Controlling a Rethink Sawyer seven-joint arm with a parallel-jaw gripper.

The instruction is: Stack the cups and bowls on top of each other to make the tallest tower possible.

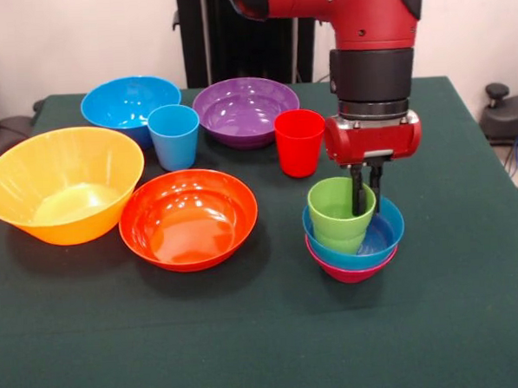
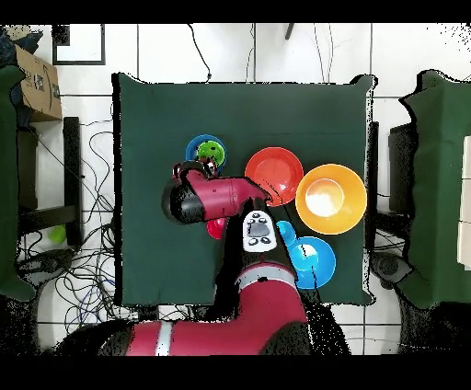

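Observation:
A pile stands right of centre: a small magenta bowl (image 1: 350, 273) at the bottom, a small blue bowl (image 1: 385, 235) in it, and a lime green cup (image 1: 334, 214) sitting tilted in the blue bowl. My gripper (image 1: 366, 204) comes down tilted, its fingers close together astride the cup's right rim, shut on it. In the overhead view the cup (image 2: 211, 149) and the small blue bowl (image 2: 194, 147) show just beyond the gripper (image 2: 208, 166). The yellow-orange bowl (image 1: 15, 181), red-orange bowl (image 1: 189, 218), large blue bowl (image 1: 124, 101), purple bowl (image 1: 244, 110), light blue cup (image 1: 174, 136) and red cup (image 1: 299, 141) stand singly.
The loose ware fills the left and far part of the green cloth (image 1: 250, 351). The red-orange bowl is closest to the pile, to its left. In the overhead view my arm (image 2: 225, 198) hides the purple bowl and part of the red cup (image 2: 214, 228).

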